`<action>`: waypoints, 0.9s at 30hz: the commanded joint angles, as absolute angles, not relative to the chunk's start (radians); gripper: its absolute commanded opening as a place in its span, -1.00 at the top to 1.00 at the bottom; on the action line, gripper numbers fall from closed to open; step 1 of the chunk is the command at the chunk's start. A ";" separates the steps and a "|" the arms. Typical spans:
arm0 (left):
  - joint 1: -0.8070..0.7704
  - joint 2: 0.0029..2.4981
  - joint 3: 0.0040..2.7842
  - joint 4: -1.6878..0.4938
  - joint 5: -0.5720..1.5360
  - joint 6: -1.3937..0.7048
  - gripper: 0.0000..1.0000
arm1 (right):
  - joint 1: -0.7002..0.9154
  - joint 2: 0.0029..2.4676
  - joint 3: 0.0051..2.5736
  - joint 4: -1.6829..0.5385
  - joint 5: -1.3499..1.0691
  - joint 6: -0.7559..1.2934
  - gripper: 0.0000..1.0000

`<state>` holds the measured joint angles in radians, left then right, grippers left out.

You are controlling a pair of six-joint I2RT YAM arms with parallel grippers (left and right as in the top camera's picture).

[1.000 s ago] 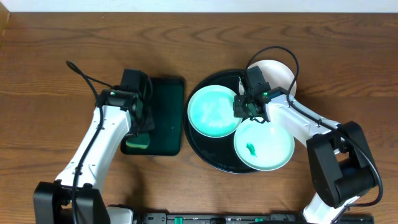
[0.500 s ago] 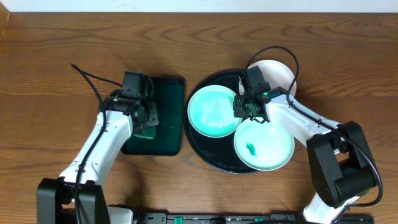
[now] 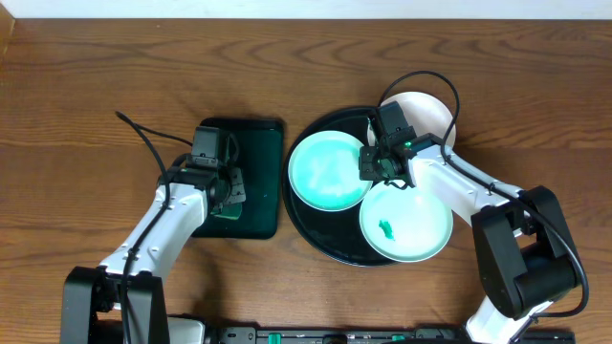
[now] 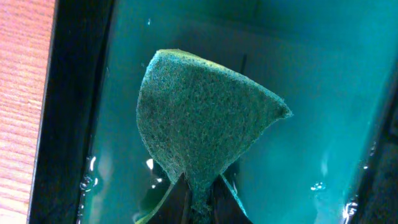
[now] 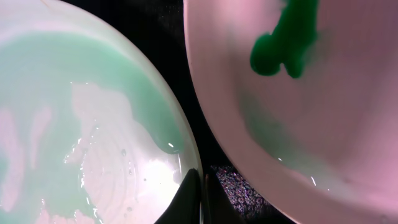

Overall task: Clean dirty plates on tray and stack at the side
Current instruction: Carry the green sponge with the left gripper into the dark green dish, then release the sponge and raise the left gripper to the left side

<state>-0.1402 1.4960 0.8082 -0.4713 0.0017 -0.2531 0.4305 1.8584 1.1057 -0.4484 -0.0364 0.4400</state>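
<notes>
The left gripper [image 4: 200,198] has its fingers pinched tight on the lower corner of a green scouring sponge [image 4: 205,118], which fans out upward from the grip, its rough face toward the wrist camera. The sponge hangs over a dark green rectangular tray [image 4: 323,93] whose wet floor shows bright glints and small droplets.

The right gripper [image 5: 198,194] has its fingers pressed together with a plate's rim between them. Their tips sit at the rim of a pale mint round plate [image 5: 81,124] that carries a watery, streaked film. Just beside it, a narrow strip of the large round glossy black tray [image 5: 168,43] shows between this plate and a second mint plate [image 5: 323,137], which bears a small dark green smear [image 5: 283,43]. Both mint plates lie on the black tray.

A white round plate [image 3: 427,110] lies at the black tray's far right edge, partly hidden by the right arm. Both trays stand side by side on the brown wooden table [image 3: 96,96].
</notes>
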 commanded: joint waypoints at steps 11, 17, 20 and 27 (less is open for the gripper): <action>-0.136 1.497 0.802 -0.461 0.007 -0.236 0.85 | 0.451 1.872 1.103 -0.445 -0.080 0.439 0.97; -0.136 1.497 0.802 -0.461 0.007 -0.236 0.72 | 0.452 1.872 1.103 -0.445 -0.080 0.439 0.97; -0.136 1.496 0.802 -0.461 0.007 -0.236 0.66 | 0.451 1.872 1.103 -0.445 -0.080 0.440 0.97; -0.136 1.459 0.839 -0.474 0.027 -0.237 -0.33 | 0.451 1.872 1.103 -0.445 -0.080 0.440 0.94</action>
<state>-0.1398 1.4944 0.8082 -0.4660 0.0166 -0.2386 0.4305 1.8584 1.1053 -0.4484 -0.0364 0.4404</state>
